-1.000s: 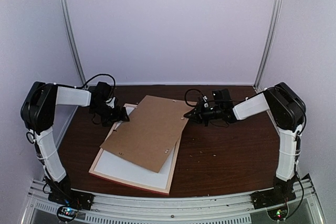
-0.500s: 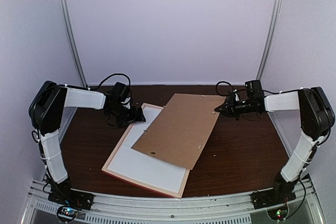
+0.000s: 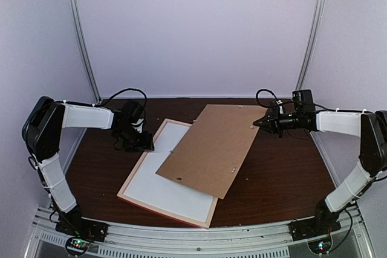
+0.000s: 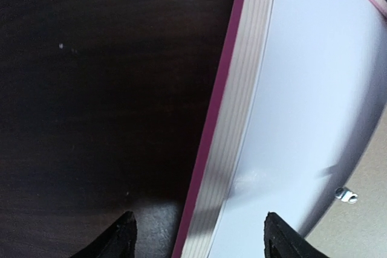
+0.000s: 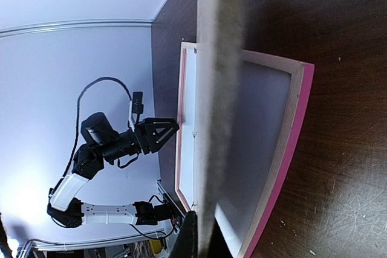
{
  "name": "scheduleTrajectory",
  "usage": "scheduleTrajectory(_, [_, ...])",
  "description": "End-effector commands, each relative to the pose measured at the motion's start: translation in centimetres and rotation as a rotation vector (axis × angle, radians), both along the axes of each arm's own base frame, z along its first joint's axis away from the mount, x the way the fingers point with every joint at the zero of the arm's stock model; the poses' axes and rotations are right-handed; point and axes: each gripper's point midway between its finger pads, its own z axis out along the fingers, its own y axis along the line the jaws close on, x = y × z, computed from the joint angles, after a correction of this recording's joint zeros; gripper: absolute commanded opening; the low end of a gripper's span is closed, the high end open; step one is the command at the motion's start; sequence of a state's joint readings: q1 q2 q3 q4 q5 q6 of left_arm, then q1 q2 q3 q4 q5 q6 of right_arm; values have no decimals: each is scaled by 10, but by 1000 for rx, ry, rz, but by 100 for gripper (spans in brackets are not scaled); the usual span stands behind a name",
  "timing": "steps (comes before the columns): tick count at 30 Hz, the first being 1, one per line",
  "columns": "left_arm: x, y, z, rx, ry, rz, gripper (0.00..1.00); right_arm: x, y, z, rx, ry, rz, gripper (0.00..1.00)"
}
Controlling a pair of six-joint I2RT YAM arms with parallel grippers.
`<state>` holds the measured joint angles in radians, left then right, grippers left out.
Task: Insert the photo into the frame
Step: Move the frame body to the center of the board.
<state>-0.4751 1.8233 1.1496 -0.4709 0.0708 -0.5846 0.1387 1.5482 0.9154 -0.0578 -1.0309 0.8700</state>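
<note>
Top external: right gripper pinches the backing board near its 2 o'clock corner; left gripper gapes wide astride the frame.

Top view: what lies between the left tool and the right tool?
Between the left tool and the right tool lie the frame and, across it, the brown board, whose far corner the right tool pinches. The top view shows this.

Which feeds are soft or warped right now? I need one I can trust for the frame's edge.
Top external: sharp, evenly lit, frame edges straight; trust this one. Left wrist: frame rail bowed by the lens and smeared, table nearly black. Right wrist: backing board, edge-on at the lens, is a blurred band; frame bows too.
</note>
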Motion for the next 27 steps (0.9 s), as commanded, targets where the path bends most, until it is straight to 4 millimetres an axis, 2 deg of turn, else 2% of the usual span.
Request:
scheduleTrajectory(1, [-26, 1, -8, -17, 60, -67, 72, -6, 2, 28, 44, -50, 42, 0])
scheduleTrajectory(6, [-48, -12, -12, -146, 100, -75, 68, -8, 4, 29, 61, -29, 47, 0])
scheduleTrajectory(13, [-77, -30, -4, -374, 139, -33, 63, -5, 3, 28, 54, -25, 45, 0])
scheduleTrajectory(20, [-97, -19, 3, -417, 117, 41, 60, -3, 5, 20, 56, -6, 49, 0])
scheduleTrajectory(27, [-123, -45, 7, -482, 160, -27, 58, -5, 14, 25, 84, -11, 82, 0])
